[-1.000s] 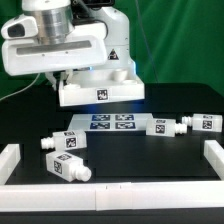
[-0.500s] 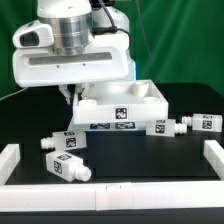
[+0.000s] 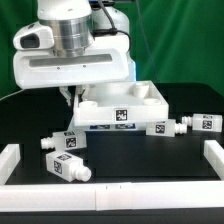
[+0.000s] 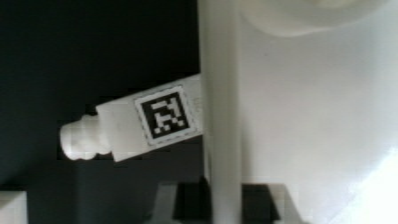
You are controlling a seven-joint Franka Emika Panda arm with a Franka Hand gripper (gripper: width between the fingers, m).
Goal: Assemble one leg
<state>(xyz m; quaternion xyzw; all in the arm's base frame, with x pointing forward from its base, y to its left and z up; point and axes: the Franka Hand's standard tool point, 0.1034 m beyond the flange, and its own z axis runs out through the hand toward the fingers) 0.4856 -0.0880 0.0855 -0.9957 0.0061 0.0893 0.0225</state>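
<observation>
I work in a robotics lab: a black bench (image 3: 25, 120) fenced by white rails (image 3: 10, 160), a green backdrop (image 3: 185, 40), and white parts wearing printed square tags, like this leg (image 3: 66, 167).

The white leg (image 4: 134, 125) carries a black-and-white square tag (image 4: 164, 113); the tabletop (image 3: 150, 100) is white too.

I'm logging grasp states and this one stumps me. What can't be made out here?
Gripper: wrist view, dark blur cut off by the edge; exterior view, fingers visible below the arm, closed on the tabletop's edge.
Leg: wrist view, one end hidden behind the tabletop.
Corner of the tabletop: exterior view, covered by the arm.
</observation>
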